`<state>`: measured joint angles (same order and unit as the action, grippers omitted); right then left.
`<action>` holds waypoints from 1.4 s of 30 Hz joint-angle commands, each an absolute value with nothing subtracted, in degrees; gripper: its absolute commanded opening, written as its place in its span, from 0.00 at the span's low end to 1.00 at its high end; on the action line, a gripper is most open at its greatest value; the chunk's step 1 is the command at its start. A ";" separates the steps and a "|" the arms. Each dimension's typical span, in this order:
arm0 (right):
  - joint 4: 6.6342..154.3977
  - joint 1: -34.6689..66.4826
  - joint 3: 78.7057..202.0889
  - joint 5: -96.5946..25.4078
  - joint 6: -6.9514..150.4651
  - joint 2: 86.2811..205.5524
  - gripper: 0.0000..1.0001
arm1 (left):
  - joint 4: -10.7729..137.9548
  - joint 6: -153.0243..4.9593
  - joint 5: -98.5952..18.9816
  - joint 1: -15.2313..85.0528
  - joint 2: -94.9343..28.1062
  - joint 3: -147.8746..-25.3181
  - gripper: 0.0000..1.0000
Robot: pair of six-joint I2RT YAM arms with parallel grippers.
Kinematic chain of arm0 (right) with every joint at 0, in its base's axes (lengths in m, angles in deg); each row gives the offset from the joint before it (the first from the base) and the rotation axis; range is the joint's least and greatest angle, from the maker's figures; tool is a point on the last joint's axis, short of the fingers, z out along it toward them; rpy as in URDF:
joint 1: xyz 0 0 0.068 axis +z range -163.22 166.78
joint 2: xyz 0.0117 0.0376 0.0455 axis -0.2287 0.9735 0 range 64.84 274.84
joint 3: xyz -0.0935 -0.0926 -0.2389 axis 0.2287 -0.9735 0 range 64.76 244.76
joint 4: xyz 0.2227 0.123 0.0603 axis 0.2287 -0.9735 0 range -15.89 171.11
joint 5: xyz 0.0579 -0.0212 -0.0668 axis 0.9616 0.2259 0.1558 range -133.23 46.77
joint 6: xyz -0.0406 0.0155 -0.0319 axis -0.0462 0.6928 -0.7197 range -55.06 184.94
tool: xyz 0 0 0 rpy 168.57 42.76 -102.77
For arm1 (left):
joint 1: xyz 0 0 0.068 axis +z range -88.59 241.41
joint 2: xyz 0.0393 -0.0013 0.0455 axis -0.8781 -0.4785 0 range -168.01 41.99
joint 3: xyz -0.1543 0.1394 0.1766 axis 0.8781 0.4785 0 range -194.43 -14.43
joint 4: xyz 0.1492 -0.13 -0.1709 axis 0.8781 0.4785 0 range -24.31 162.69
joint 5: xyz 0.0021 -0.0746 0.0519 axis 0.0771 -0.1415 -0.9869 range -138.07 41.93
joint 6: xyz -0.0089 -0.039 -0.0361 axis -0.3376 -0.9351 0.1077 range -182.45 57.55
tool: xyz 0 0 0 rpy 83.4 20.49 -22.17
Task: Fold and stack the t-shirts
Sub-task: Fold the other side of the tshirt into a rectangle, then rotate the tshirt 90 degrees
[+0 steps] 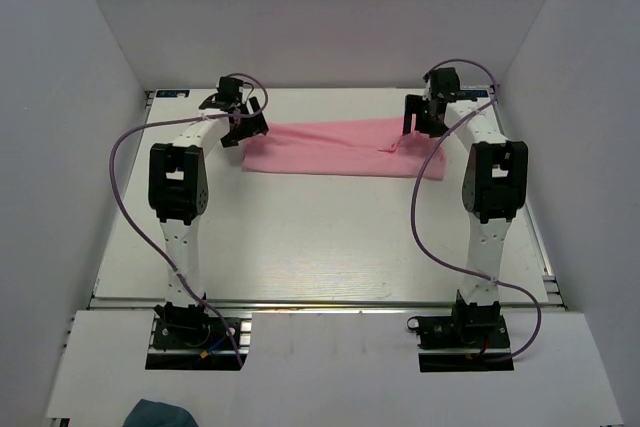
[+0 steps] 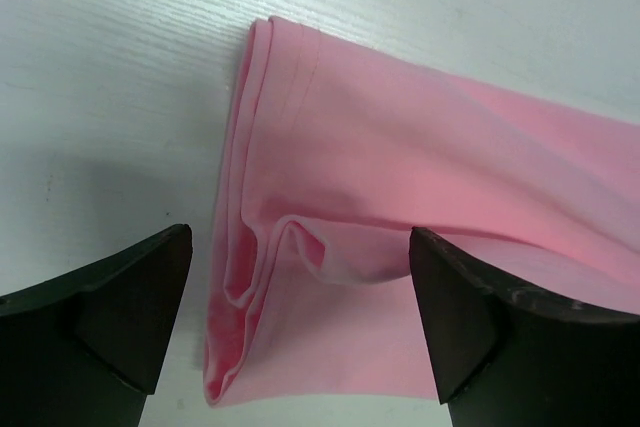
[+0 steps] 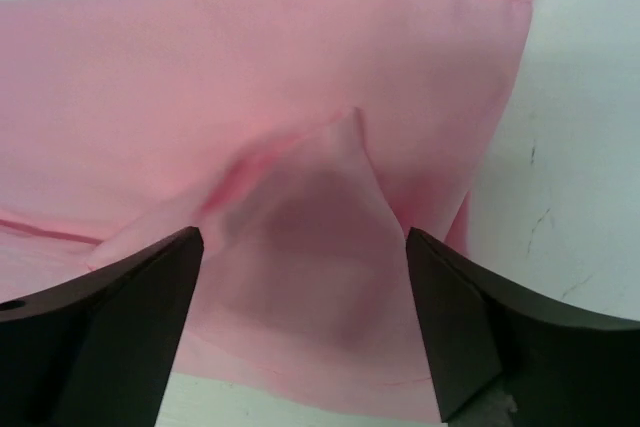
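The white table [image 1: 330, 247] is seen with the pink t-shirt [image 1: 330, 150] laid as a long folded strip across its far part, between the two arms. The left gripper [image 2: 300, 237] is held over the strip's left end, jaws wide apart, nothing clamped; the right gripper [image 3: 302, 239] is likewise spread over the right end. The raised fabric peak [image 3: 335, 162] could be snagged by a finger and the fold dragged open; the small pucker [image 2: 312, 249] could be creased in

Thin soft matt pink cloth t-shirt [image 2: 420, 167], faintly grained matt white wood-look table [image 2: 110, 77], matt black plastic claw fingers [image 3: 470, 327]
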<state>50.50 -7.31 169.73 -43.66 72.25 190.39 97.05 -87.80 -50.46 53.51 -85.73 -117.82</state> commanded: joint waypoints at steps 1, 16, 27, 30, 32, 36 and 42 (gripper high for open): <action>51.14 -8.12 174.97 -39.82 69.70 189.38 0.90 | 97.69 -88.29 -51.94 54.38 -84.48 -120.95 0.99; 56.33 -7.16 155.55 -23.19 71.09 178.56 0.90 | 93.74 -83.28 -44.40 52.62 -76.05 -115.59 0.99; 56.24 -6.10 162.05 -42.79 75.04 188.93 0.90 | 93.64 -81.53 -41.21 50.78 -88.87 -120.17 0.99; 56.33 -5.57 165.56 -45.61 79.61 193.41 0.90 | 91.62 -81.53 -42.00 50.78 -85.99 -111.68 0.99; 55.89 -5.40 168.02 -45.17 82.24 196.47 0.90 | 92.14 -82.14 -43.40 50.78 -84.05 -107.35 0.99; 56.59 -4.17 174.60 -40.34 83.84 201.14 0.90 | 94.60 -84.07 -44.03 48.06 -76.15 -90.75 0.99; 57.21 -0.30 193.11 -30.07 85.59 212.29 0.90 | 96.46 -89.87 -24.30 32.70 -63.60 -70.20 0.99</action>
<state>57.30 -3.22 184.73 -37.82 82.94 205.98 86.95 -85.57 -40.76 41.47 -64.72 -81.50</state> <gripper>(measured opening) 0.904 0.993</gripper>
